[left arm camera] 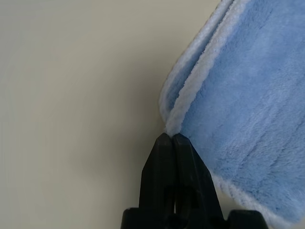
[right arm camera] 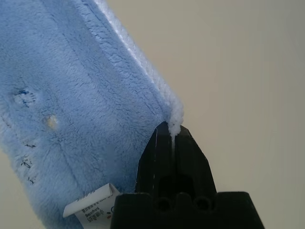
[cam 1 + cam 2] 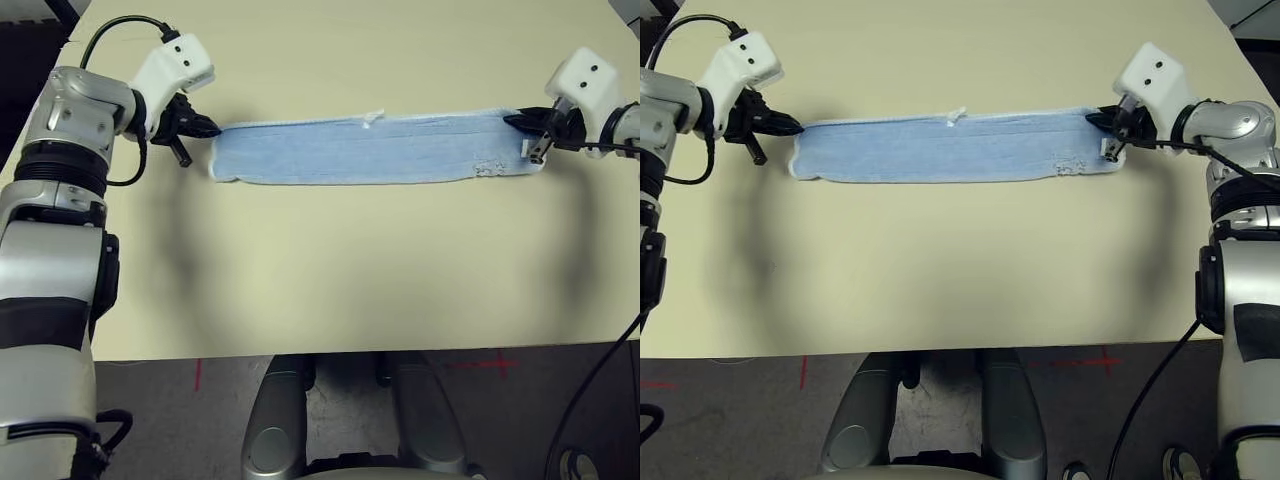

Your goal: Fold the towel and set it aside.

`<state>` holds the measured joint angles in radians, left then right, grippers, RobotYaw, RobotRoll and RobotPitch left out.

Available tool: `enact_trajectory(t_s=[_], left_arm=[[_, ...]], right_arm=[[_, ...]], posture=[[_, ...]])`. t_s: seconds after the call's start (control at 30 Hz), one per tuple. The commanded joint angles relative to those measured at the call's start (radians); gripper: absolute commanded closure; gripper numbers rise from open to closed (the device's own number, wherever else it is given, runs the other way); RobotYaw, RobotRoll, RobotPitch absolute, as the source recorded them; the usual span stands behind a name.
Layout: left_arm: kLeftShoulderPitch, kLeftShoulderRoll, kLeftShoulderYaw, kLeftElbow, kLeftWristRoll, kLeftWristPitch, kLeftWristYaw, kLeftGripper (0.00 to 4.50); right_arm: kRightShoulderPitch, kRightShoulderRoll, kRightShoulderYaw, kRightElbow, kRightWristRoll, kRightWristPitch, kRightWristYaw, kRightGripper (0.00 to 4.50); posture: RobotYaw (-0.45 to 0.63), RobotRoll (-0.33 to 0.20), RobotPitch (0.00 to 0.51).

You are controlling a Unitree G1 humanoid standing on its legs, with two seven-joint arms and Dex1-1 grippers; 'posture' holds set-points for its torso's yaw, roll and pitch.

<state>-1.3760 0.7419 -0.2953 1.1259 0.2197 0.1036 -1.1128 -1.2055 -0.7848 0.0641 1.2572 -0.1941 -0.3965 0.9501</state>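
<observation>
The light-blue towel (image 3: 365, 150) lies on the table as a long narrow band, folded lengthwise, with white stitched edging along its far side. My left gripper (image 3: 213, 129) is shut on the towel's far left corner; in the left wrist view the white edging (image 1: 190, 98) meets the closed black fingertips (image 1: 164, 143). At the other end my right gripper (image 3: 517, 121) is shut on the far right corner, its fingers (image 2: 164, 138) pinching the white edge (image 2: 174, 114). A small white label (image 2: 90, 202) hangs at that end.
The cream table (image 3: 330, 280) is bare in front of and behind the towel. Its front edge (image 3: 330, 352) runs above a grey floor with red marks. A black cable (image 3: 110, 30) loops over my left wrist.
</observation>
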Motion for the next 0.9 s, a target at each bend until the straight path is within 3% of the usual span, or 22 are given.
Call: enact_trajectory(t_s=[0.03,0.13,0.23,0.5,0.57,0.6,0.8,0.9], left_arm=[[-0.01,0.009,0.0,0.035,0.034,-0.011,0.009,4.46],[-0.01,0.015,-0.007,0.044,0.056,-0.028,0.034,4.5],[-0.016,0.019,0.004,0.049,0.058,-0.023,0.03,3.81],[-0.018,0.041,0.056,0.017,0.038,-0.013,0.042,0.89],[-0.009,0.048,0.076,-0.003,0.029,-0.01,0.047,0.15],[-0.004,0.05,0.089,-0.014,0.022,-0.008,0.051,0.03],[0.046,0.023,0.265,-0.123,-0.146,0.048,0.042,0.03],[0.123,-0.015,0.359,-0.243,-0.252,0.113,0.063,0.03]], right_arm=[[0.016,0.003,0.014,0.012,-0.02,0.004,-0.017,4.5],[0.008,0.024,0.012,0.008,-0.02,0.013,-0.025,3.69],[-0.004,0.033,0.001,0.003,-0.011,0.016,-0.02,2.68],[-0.011,0.015,-0.013,-0.008,0.006,-0.001,-0.025,0.0],[-0.008,0.006,-0.025,-0.014,0.02,-0.001,-0.028,0.0],[-0.007,0.001,-0.034,-0.017,0.03,0.0,-0.03,0.0],[0.001,0.032,-0.238,-0.056,0.289,0.208,0.142,0.0],[0.043,0.048,-0.315,-0.13,0.41,0.424,0.225,0.0]], posture=[[0.03,0.0,0.345],[0.02,0.0,0.345],[0.02,0.0,0.345],[0.02,0.0,0.331],[0.02,0.0,0.328],[0.02,0.0,0.326],[0.01,0.0,0.315],[0.01,0.0,0.312]])
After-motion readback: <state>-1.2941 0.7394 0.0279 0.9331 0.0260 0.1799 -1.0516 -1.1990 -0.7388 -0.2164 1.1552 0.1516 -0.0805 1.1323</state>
